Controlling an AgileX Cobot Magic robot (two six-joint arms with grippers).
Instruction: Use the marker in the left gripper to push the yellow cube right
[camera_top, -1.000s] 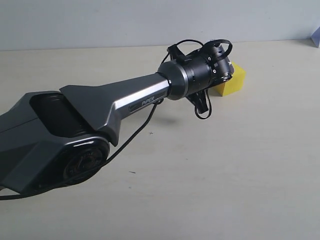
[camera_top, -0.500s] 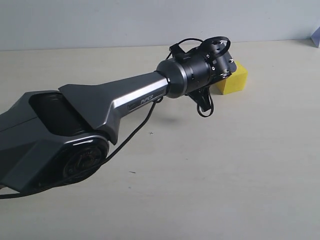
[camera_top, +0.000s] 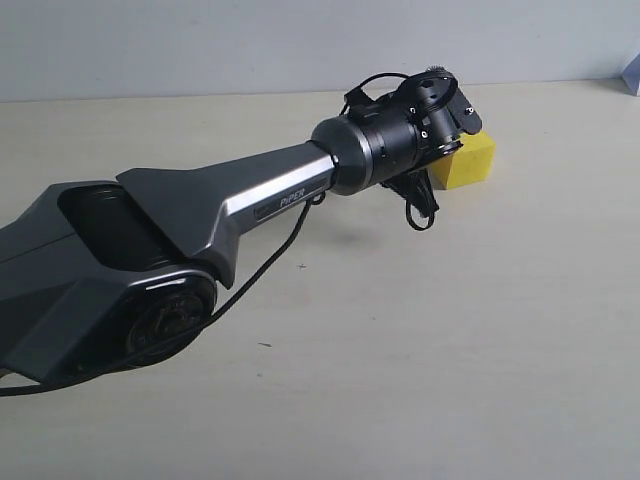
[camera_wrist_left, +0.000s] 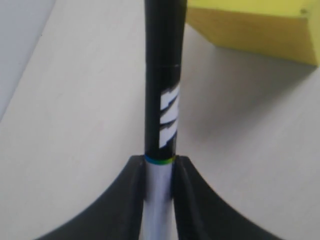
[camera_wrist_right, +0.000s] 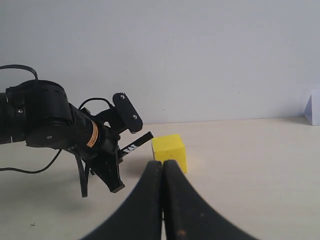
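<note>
A pale surface (camera_top: 450, 330) meets a plain grey wall. The left pincer (camera_wrist_left: 159, 162) clamps the marker (camera_wrist_left: 162, 100) by its white barrel. Its black end lies just beside the yellow cube (camera_top: 470, 160), far right on the surface, contact unclear. Best to set the marker low against the cube's left face and sweep right slowly, so the cube slides without twisting. The right pincer (camera_wrist_right: 162, 167) is closed and empty.

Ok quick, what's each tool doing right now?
Left tool: closed on the marker.
Right tool: closed, holding nothing.
</note>
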